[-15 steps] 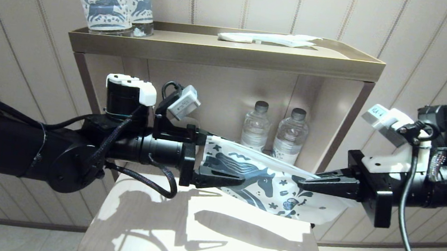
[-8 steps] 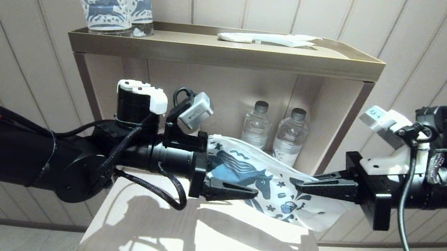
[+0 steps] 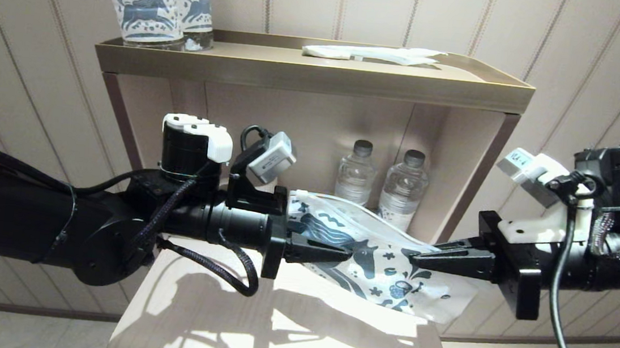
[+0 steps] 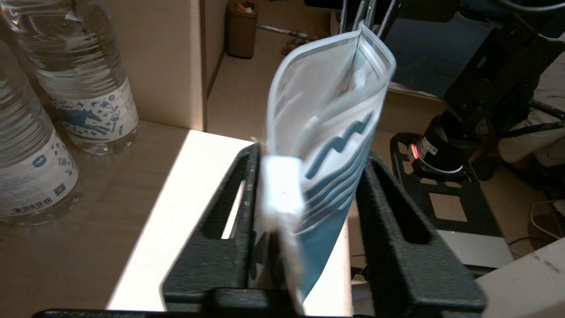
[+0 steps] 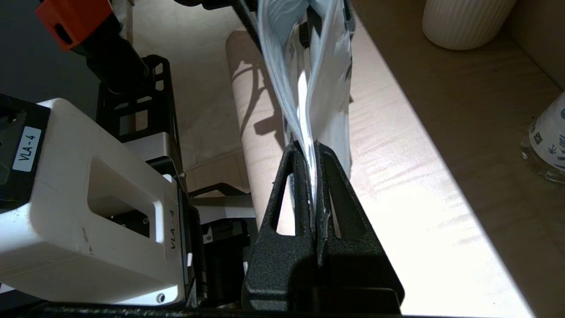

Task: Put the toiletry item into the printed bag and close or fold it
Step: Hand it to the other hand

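While printed bag [image 3: 375, 260] hangs between arms, right fingers [image 5: 309, 207] pinch it; left fingers [image 4: 379, 212] straddle it.

This looks like a hotel guest room, or a mock-up of one. The walls are pale padded panels with vertical seams. Against them, in the upper middle of the head view, stands a brass-coloured shelf unit [image 3: 313, 78] with a rimmed tray top. On its upper left are complimentary-style water bottles [image 3: 155, 5] with blue horse labels; two more bottles [image 3: 380, 186] stand in the open niche below. A wrapped white amenity packet [image 3: 373, 54] lies at the upper right. A light wooden worktop [image 3: 278, 330] fills the lower centre.
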Motion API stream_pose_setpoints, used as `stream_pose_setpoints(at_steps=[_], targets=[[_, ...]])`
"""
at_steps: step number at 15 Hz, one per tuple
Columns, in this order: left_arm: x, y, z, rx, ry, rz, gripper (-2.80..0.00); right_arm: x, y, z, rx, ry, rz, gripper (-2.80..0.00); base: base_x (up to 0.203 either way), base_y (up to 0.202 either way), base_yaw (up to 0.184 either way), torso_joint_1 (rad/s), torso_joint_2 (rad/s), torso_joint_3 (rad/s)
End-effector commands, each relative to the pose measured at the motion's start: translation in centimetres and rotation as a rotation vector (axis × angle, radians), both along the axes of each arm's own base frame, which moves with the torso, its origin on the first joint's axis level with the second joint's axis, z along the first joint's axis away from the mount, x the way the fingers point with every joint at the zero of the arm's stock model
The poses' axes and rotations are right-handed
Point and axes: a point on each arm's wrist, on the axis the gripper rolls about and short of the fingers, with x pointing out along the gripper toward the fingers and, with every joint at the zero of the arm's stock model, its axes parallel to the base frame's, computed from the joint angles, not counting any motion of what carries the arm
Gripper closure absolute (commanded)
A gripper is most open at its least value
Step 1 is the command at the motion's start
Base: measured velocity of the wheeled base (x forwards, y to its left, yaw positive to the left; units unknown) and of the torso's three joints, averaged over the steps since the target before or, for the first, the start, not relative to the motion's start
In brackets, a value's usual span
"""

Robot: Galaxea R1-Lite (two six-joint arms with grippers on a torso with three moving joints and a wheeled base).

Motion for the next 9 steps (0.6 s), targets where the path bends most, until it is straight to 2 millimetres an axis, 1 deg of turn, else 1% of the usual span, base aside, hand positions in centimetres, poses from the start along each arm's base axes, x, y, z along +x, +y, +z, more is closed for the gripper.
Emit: stream_pose_setpoints(at_steps=[1,8,9], targets=[[0.0,0.09,0.15,-0.005,-0.006,-0.003,0.0,0.05,0.0,-0.09,0.001,0.001,0.004,0.0,0.0,0.0,0.0,0.0,0.0,0.0],[-0.13,0.26,-0.03,0.0,-0.003,0.002,0.0,0.05,-0.16,0.05,0.003,-0.001,-0.004,0.0,0.0,0.0,0.0,0.0,0.0,0.0],[-0.14,0.27,-0.08,0.002,-0.002,0.003,0.0,-0.01,-0.17,-0.18,-0.003,-0.004,-0.007,0.0,0.0,0.0,0.0,0.0,0.0,0.0]])
